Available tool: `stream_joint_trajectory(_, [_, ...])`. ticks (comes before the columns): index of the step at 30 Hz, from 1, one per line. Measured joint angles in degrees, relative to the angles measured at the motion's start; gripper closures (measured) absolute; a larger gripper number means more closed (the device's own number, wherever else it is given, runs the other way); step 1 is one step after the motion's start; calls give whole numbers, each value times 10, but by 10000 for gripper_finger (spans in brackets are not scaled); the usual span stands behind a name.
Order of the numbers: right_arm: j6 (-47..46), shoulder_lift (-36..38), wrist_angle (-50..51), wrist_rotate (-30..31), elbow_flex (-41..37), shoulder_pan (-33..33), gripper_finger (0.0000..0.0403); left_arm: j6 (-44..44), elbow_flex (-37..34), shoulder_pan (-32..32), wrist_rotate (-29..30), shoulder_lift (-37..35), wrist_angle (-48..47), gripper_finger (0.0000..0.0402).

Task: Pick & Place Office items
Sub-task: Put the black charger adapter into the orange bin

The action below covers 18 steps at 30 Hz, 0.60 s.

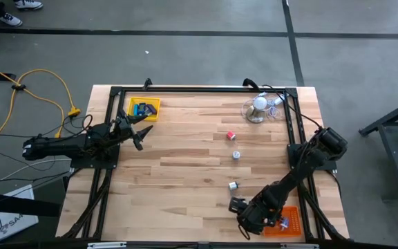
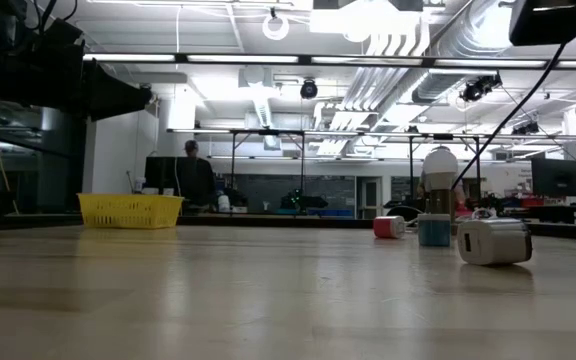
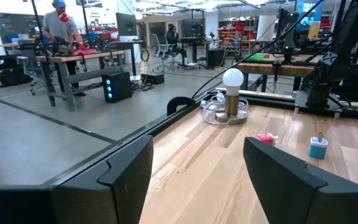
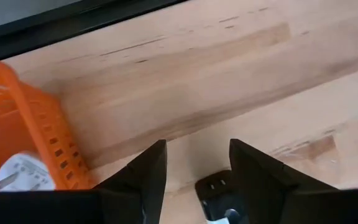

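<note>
My right gripper is low over the table's near right part, just left of the orange tray, and is part open. In the right wrist view a small black piece lies on the wood between its fingers. The orange tray holds a white bit. A red bit, a teal-white bit and a silver-white bit lie mid-table. My left gripper, open, hovers just in front of the yellow tray, which holds blue pieces. My right gripper hovers above the black piece, which lies on the table. The piece sits below the fingers; they do not touch it.
A white ball-shaped object with a clear wiry tangle stands near the far right corner. A black frame rail runs around the table. The left wrist view shows the red bit and a teal-white bit ahead. People stand in the room beyond.
</note>
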<state>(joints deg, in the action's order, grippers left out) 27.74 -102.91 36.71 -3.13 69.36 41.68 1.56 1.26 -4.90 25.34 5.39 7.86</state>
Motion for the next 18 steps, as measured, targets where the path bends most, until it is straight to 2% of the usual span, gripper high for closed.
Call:
stream_joint_trajectory(8, [29,0,-2,-30,0,1,240,0,0,0,0,0,0,159])
stream_joint_trajectory(18, [136,0,-11,-29,0,3,227,0,0,0,0,0,0,159])
